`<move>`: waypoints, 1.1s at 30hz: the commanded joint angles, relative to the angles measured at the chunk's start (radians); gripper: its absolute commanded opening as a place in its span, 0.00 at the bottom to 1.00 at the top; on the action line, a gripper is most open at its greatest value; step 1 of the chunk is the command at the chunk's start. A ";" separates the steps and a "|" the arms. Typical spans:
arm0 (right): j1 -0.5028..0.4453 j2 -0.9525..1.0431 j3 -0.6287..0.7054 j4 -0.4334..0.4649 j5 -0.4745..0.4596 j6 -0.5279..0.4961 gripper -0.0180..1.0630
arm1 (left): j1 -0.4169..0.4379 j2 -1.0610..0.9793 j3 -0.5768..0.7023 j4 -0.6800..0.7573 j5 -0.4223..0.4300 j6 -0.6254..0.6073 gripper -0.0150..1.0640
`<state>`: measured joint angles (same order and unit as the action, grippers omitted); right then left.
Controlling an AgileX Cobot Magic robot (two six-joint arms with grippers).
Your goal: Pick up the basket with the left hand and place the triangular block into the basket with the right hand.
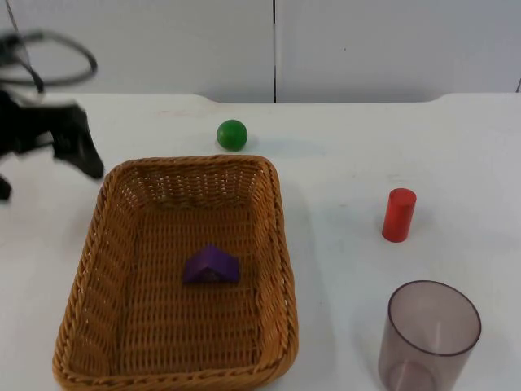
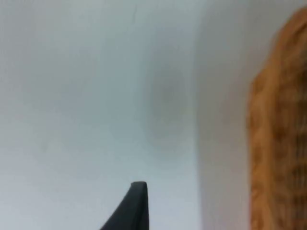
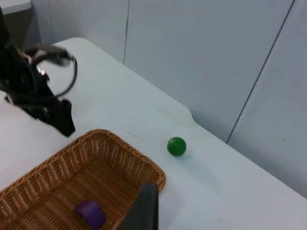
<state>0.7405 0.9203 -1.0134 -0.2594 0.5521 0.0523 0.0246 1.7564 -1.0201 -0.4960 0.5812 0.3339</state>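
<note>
A brown wicker basket (image 1: 277,244) rests on the white table, left of centre. A purple triangular block (image 1: 211,265) lies on the basket's floor near its middle. My left gripper (image 1: 81,159) hangs just off the basket's far left corner, blurred and apart from the rim. Its wrist view catches the basket's woven wall (image 2: 278,143) beside bare table. My right gripper (image 3: 144,206) is raised over the table and looks across the basket's rim (image 3: 120,143), the block (image 3: 90,213) and the left gripper (image 3: 62,122).
A green ball (image 1: 232,134) sits just beyond the basket's far edge, and the right wrist view also catches the ball (image 3: 176,146). A red cylinder (image 1: 399,215) stands upright to the basket's right. A translucent dark cup (image 1: 431,334) stands at the front right.
</note>
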 commanded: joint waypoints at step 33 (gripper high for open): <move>0.001 -0.279 0.200 0.022 0.002 0.054 0.80 | -0.268 -1.121 0.022 0.142 0.255 -0.008 0.99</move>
<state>0.7405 0.6711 -0.8381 -0.2429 0.5588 0.1040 -0.2378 0.6680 -1.0083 -0.3638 0.8149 0.3361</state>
